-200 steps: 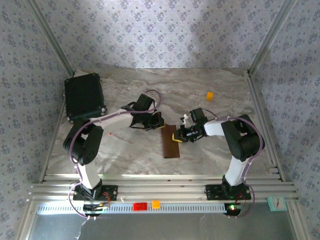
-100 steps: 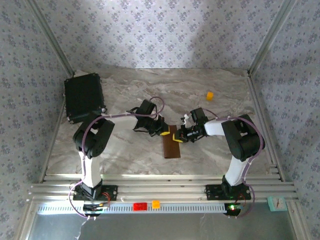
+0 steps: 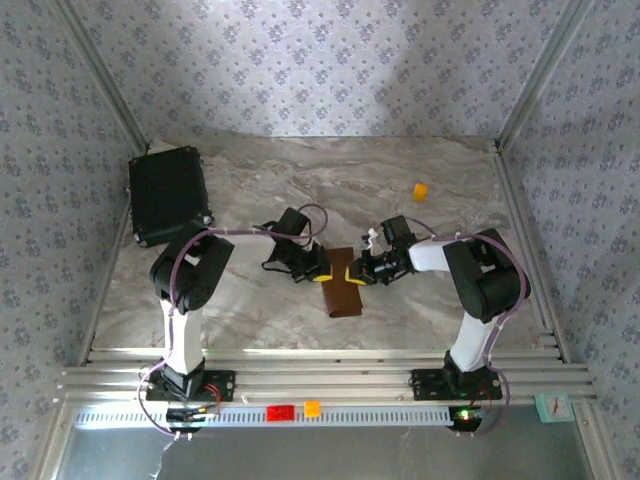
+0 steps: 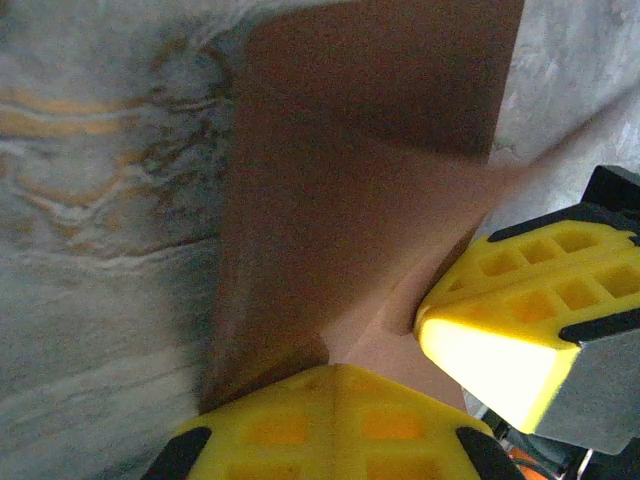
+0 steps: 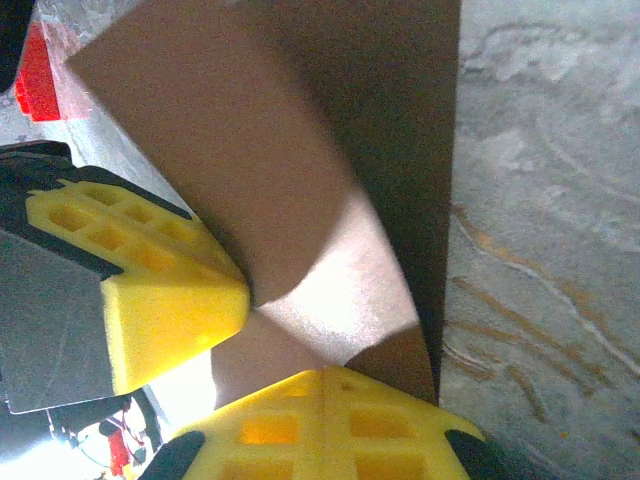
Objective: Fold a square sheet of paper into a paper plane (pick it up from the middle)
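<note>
The square sheet of paper (image 3: 342,290), dark brown, lies folded into a narrow upright strip at the table's middle. In the left wrist view the paper (image 4: 370,170) shows a diagonal crease and a raised flap; in the right wrist view the paper (image 5: 250,150) has a lit lighter patch. My left gripper (image 3: 325,268) is shut, its yellow tips at the strip's upper left edge. My right gripper (image 3: 355,272) is shut too, its tips at the upper right edge. Each wrist view shows its own shut gripper (image 4: 335,372) (image 5: 323,374) on the paper, facing the other's yellow fingers (image 4: 520,310) (image 5: 150,290).
A black case (image 3: 168,195) lies at the back left. A small orange block (image 3: 420,191) sits at the back right. On the front rail rest a red block (image 3: 280,412) and another orange block (image 3: 311,408). Metal frame posts border both sides.
My left gripper has moved slightly nearer and down, at the strip's upper left edge. The right gripper has stayed in place on the paper.
</note>
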You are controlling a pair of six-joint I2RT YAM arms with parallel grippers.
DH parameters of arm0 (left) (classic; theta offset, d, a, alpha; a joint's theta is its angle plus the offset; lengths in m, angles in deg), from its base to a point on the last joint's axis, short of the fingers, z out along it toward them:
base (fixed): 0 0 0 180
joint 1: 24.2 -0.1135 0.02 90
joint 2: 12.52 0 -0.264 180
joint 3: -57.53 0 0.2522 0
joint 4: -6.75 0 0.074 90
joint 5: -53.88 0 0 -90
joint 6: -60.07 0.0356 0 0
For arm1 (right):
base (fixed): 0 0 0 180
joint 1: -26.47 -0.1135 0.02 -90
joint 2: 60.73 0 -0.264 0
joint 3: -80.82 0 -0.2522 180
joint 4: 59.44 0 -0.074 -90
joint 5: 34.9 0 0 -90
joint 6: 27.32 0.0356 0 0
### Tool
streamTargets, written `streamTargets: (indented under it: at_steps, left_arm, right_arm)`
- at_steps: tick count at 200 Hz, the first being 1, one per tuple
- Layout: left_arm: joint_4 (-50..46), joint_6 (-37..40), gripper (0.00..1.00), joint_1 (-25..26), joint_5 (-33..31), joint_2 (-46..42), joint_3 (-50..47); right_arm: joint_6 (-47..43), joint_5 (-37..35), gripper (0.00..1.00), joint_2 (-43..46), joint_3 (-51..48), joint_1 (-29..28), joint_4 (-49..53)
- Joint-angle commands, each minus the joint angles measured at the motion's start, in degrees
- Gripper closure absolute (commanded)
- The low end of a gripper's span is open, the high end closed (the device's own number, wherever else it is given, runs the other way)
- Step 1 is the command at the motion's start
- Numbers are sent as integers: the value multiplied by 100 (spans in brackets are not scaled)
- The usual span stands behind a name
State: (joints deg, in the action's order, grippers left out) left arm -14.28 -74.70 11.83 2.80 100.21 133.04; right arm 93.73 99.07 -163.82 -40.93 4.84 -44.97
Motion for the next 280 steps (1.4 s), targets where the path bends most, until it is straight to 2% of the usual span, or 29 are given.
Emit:
streamTargets:
  at_steps: [1,56,98,188,243,280]
  left_arm:
    - [-719,370,100,-113,-558,258,-114]
    - [-622,338,100,-109,-270,-295,333]
    - [-580,356,100,-134,-183,-32,673]
    - [-620,501,100,-306,-830,462,258]
    - [-802,639,100,-336,-482,-62,725]
    - [-723,712,100,-242,-404,-32,866]
  right_arm:
    - [77,-959,100,-372,-358,10,797]
    - [112,-1022,100,-318,-373,11,811]
    - [130,-1060,100,-300,-363,17,820]
    - [147,-1091,100,-241,-484,23,791]
    - [159,-1129,100,-192,-490,27,807]
    - [178,-1145,100,-200,-486,32,793]
